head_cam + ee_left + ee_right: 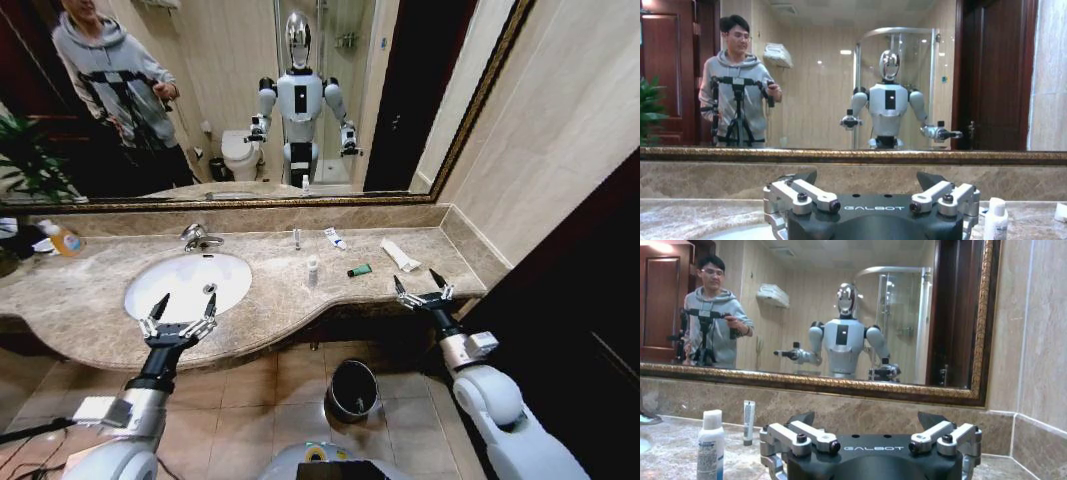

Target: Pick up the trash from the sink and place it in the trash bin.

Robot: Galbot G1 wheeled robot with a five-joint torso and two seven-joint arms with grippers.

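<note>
Left gripper: we hold it spread apart and empty over the front rim of the sink.
Right gripper: ours also spread, empty, at the counter's right front edge.
Trash: white tube, green tube, tiny white bottle, sachet and vial lie on the marble beside the basin.
Trash bin: on the floor below the counter.

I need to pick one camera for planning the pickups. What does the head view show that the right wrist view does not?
Head view alone: most of the sink, the trash bin on the floor, the left gripper open at the basin's front edge, the white tube, the short green tube and the sachet.
Right wrist view alone: that gripper's body from behind.
Both: the open right gripper, the tiny white bottle, the clear vial, the mirror.
</note>
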